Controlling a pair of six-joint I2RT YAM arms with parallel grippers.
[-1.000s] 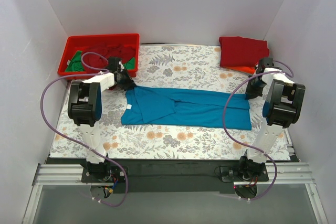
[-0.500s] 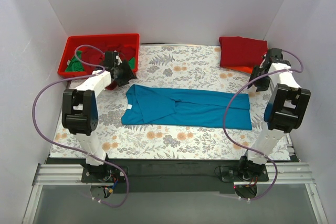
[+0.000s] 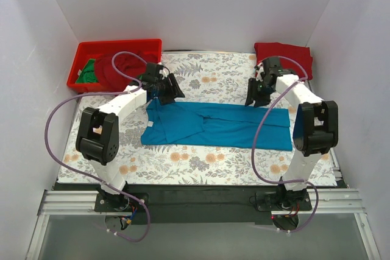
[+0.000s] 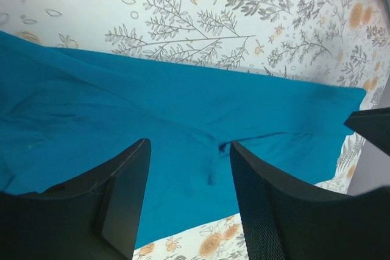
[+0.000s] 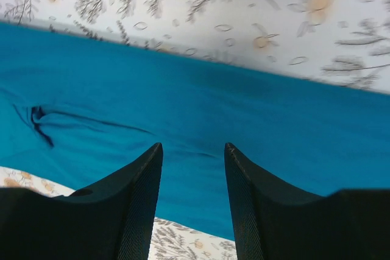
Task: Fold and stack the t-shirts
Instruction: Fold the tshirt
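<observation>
A bright teal-blue t-shirt (image 3: 216,125) lies flat in a long folded strip across the middle of the floral table, collar end on the left. My left gripper (image 3: 169,89) hangs open over the shirt's far edge near the collar. In the left wrist view, teal cloth (image 4: 183,101) shows below the gripper (image 4: 189,144), with nothing between the fingers. My right gripper (image 3: 256,92) stands open over the far edge toward the hem. Its own view shows the gripper (image 5: 193,145) above smooth teal cloth (image 5: 183,95), holding nothing. A folded dark red t-shirt (image 3: 286,56) lies at the back right.
A red plastic tray (image 3: 119,43) at the back left holds a crumpled dark red shirt (image 3: 122,65) and a green one (image 3: 89,72). White walls close in the table on the left, back and right. Purple cables loop from both arms.
Both grippers have opened and swung inward from the shirt's two ends to its far edge. The teal shirt lies where it was.
</observation>
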